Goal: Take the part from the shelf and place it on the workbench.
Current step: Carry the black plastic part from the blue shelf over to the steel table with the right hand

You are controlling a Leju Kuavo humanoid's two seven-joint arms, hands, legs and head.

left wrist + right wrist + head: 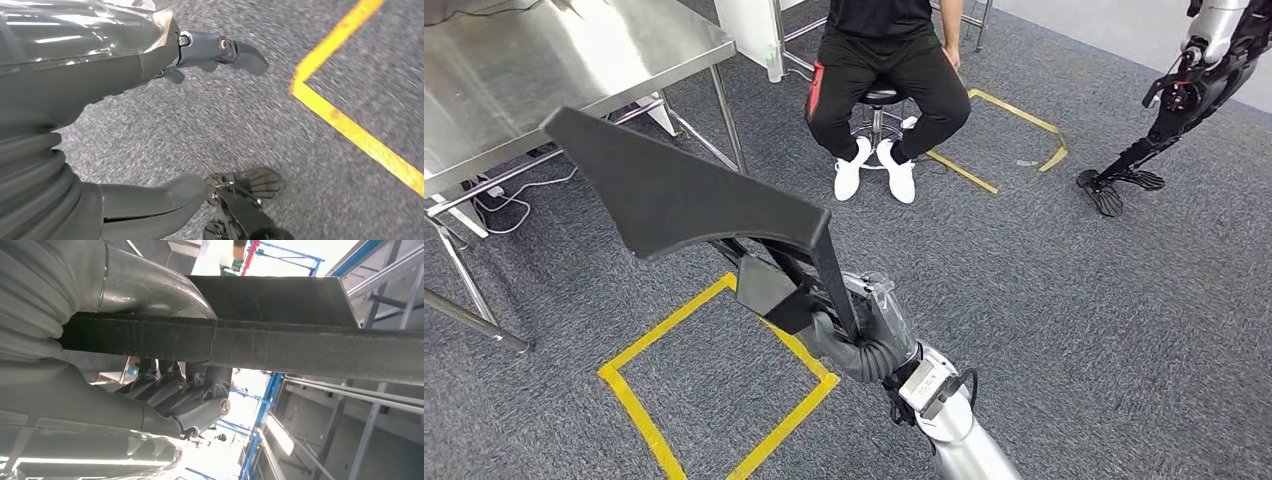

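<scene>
The part (674, 190) is a large flat black piece with a pointed end and a narrow stem. My right hand (864, 330) grips it by the stem and holds it up over the carpet, its broad end pointing toward the workbench (574, 60), a steel table at the upper left. In the right wrist view the thumb and fingers (190, 390) clamp the part's black edge (300, 345) from both sides. My left hand (75, 100) hangs above the carpet with its fingers (220, 50) and thumb apart and nothing between them.
A person (884, 70) in black sits on a stool just past the workbench's right corner. Another robot (1194, 80) stands at the far right. Yellow tape (714, 400) marks a square on the grey carpet below the part. Table legs (464, 290) stand at the left.
</scene>
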